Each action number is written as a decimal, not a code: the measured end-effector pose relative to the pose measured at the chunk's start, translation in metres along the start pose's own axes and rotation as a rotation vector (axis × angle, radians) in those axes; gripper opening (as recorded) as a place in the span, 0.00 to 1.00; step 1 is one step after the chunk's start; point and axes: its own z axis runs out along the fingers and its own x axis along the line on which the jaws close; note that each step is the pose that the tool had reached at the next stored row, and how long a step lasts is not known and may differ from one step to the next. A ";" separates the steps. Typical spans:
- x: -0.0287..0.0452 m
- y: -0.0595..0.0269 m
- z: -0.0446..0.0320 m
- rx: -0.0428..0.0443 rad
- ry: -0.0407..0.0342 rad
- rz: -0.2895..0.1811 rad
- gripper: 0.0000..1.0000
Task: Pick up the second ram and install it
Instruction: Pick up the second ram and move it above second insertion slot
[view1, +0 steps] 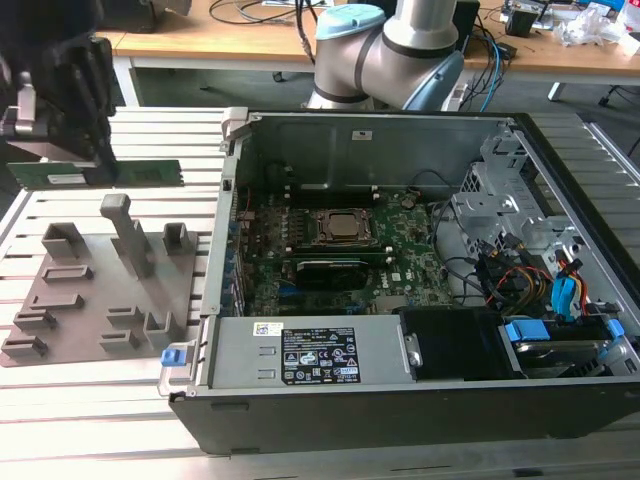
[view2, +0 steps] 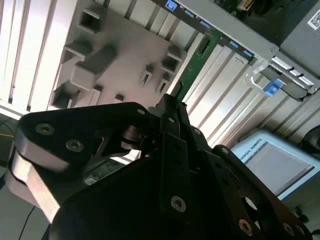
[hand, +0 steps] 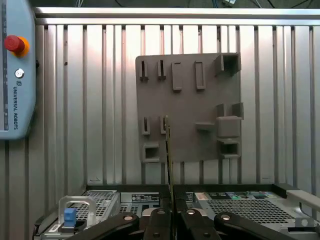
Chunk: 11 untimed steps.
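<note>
Green and thin, the second ram (view1: 120, 172) hangs clenched in the claw (view1: 98, 165) over the tabletop (view1: 60, 420) near the gray fixture plate (view1: 90, 300), well apart from the open computer case (view1: 330, 400): picked up, I judge, not yet installed. Its long axis lies level, 1 end toward the case; seating it calls for lining its edge with a free motherboard (view1: 265, 245) slot.

The computer case (view1: 360, 135) and fixture plate (view1: 90, 290) are viewed from above in the exterior view; the plate is shared by both wrist views.
</note>
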 end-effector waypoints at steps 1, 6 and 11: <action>0.0000 -0.0108 0.0021 0.0000 -0.0001 0.000 0.14; -0.0003 -0.0597 0.0043 -0.0011 -0.0001 0.000 0.14; -0.0005 -0.0987 0.0070 -0.0027 0.0000 0.000 0.14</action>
